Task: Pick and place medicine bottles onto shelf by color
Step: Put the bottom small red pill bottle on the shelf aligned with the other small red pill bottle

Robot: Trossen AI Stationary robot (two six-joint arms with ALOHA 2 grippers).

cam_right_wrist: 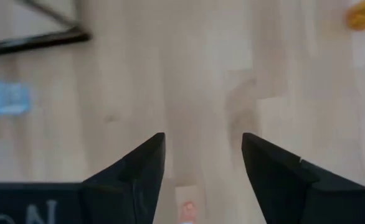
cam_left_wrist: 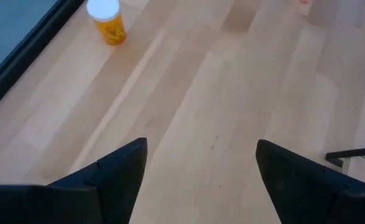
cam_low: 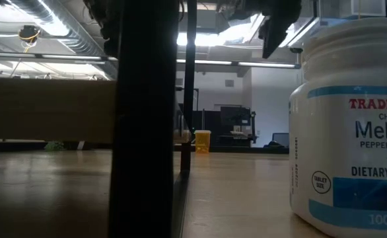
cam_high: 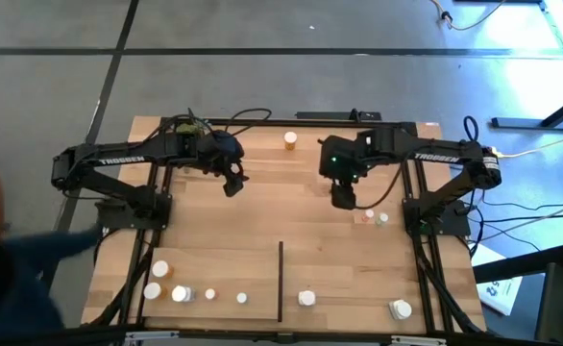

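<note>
Both arms hang over the table (cam_high: 262, 207), bottles along its near edge (cam_high: 181, 294), perhaps two by the right gripper (cam_high: 344, 199).

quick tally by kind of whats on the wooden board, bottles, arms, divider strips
small round white-capped medicine bottles: 10
dark six-joint robot arms: 2
thin black divider strip: 1
total: 13
</note>
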